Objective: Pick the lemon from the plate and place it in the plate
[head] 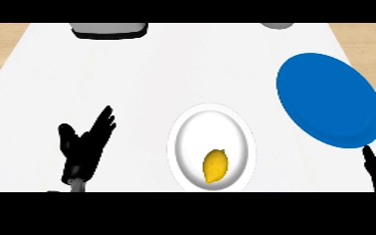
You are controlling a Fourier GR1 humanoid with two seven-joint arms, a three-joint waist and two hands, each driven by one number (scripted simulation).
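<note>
A yellow lemon point(215, 166) lies in the near part of a white plate point(211, 124) at the counter's front centre. A blue plate point(327, 99) sits to the right of it, with nothing on it. My left hand point(82, 144) rests at the lower left, well to the left of the white plate, fingers straight and pointing up, holding nothing. Only a sliver of my right hand point(368, 162) shows at the right edge, just below the blue plate's near rim; the rest of it is out of view.
A grey and black object point(109, 30) stands at the back left of the white counter point(147, 79). A small grey object point(277, 25) shows at the back edge, right of centre. Wood flooring borders the counter on both sides.
</note>
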